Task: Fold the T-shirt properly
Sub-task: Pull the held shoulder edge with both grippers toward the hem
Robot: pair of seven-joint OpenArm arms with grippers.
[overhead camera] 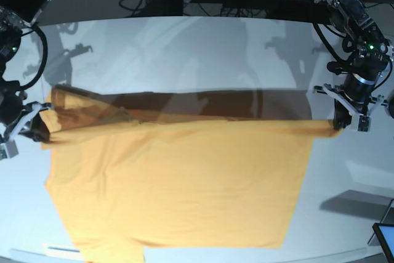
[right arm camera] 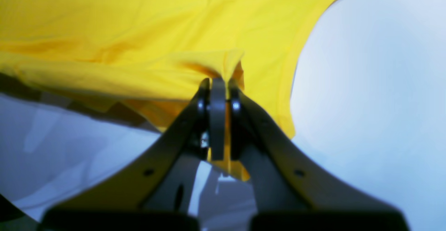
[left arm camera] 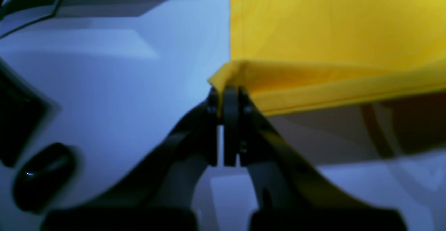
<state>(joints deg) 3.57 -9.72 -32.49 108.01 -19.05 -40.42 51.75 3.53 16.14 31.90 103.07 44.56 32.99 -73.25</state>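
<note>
Shirt [overhead camera: 178,183] edge hangs taut above table [overhead camera: 184,47]; my left pincer [left arm camera: 223,95] and right pincer [right arm camera: 217,84] each pinch one corner

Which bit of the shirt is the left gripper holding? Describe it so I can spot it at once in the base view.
Start at the white table and find the orange-yellow T-shirt spread across it. Follow its raised far edge to that view's right end: the corner is pinched in the left gripper. It ends straight, unlike the sleeved end opposite.

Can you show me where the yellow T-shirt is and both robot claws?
T-shirt [overhead camera: 178,183]: base view, flat middle of the cloth.
Left claw [left arm camera: 223,95]: left wrist view, tips pinching a shirt corner.
Right claw [right arm camera: 217,84]: right wrist view, tips pinching the shirt.
</note>
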